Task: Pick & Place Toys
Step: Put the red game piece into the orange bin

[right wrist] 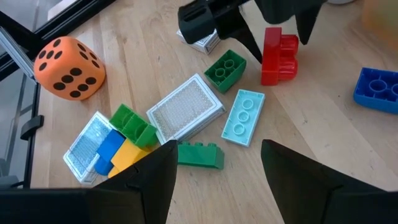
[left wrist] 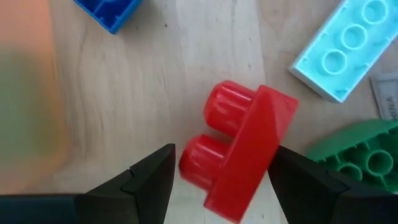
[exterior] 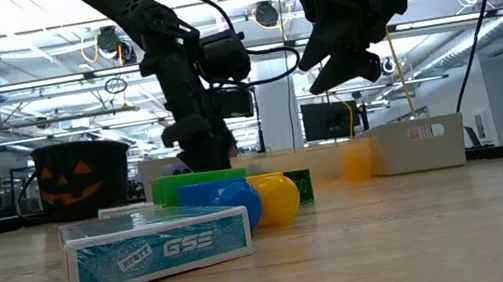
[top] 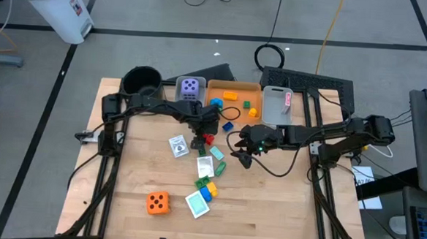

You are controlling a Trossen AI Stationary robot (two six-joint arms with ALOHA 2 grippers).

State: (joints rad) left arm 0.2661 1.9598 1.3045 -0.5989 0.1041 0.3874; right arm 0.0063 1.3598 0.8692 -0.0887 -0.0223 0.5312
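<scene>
Straddling the red brick (left wrist: 242,146) on the counter (top: 268,203) beside the orange bin (top: 233,87), the open left hand (left wrist: 221,180) apparently needed to drop squarely before closing, while the right hand (right wrist: 214,165) waited open above the table beside the pile.

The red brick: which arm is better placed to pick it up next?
Probably the left. The left gripper is open with the red brick between its fingers. The right gripper is open too, but hangs off to the side, over the table.
</scene>
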